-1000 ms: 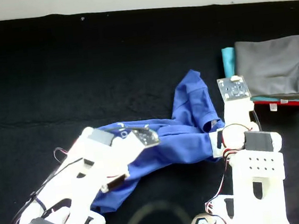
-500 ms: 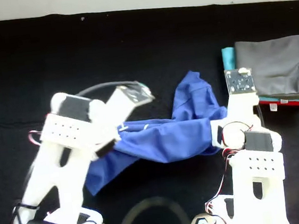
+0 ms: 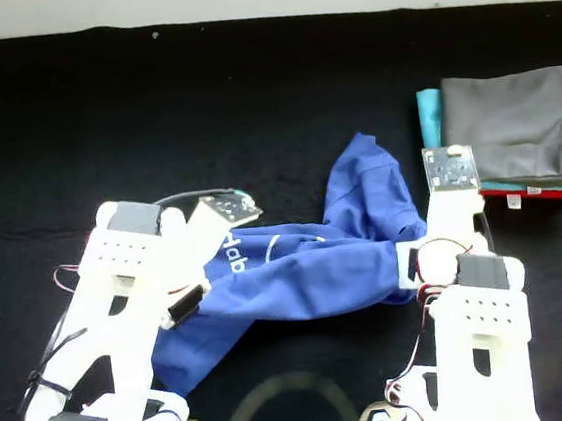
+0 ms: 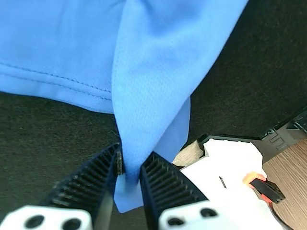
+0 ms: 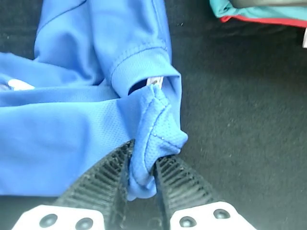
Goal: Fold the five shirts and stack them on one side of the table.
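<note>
- One big black table (image 3: 249, 93) under it all.
- Next, blue shirt (image 3: 317, 267) in the middle of the table, bunched up and stretched between both arms.
- Then pile of folded shirts (image 3: 524, 135) at the table's far right side, grey on top.
- Left gripper (image 4: 129, 165) pinched tight on a thin edge of the blue shirt.
- Right gripper (image 5: 141, 165) pinched tight on a bunched bit by a sleeve hem.
- Step now, most likely: spreading the shirt out before folding.
- Next, probably: pulling it straight and laying it flat, with no slipping from either grip.

Rumpled blue shirt (image 3: 317, 267) stretched at centre, folded shirts (image 3: 519, 130) stacked grey over teal and red, at right.
</note>
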`<action>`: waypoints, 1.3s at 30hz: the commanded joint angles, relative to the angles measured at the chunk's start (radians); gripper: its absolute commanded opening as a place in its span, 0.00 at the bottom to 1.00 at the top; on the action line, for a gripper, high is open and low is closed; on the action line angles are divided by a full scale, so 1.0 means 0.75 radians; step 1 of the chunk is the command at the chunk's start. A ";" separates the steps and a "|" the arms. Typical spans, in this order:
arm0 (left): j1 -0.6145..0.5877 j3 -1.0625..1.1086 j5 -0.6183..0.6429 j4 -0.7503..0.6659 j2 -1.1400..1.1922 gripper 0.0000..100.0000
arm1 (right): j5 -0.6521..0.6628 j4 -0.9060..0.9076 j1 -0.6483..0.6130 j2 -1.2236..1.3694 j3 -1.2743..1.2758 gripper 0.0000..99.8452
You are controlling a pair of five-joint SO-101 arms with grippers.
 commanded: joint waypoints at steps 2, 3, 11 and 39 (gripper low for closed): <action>-0.007 -0.050 -0.008 0.088 -0.032 0.01 | 0.080 0.152 -0.003 -0.034 -0.111 0.01; -0.007 -0.085 -0.008 0.129 -0.032 0.01 | 0.104 0.199 -0.009 -0.034 -0.169 0.01; -0.107 -0.425 -0.012 0.280 -0.026 0.11 | 0.121 0.408 -0.183 -0.019 -0.578 0.22; -1.003 -0.662 -0.014 0.235 -0.021 0.23 | -0.098 0.314 -1.044 1.560 -1.511 0.30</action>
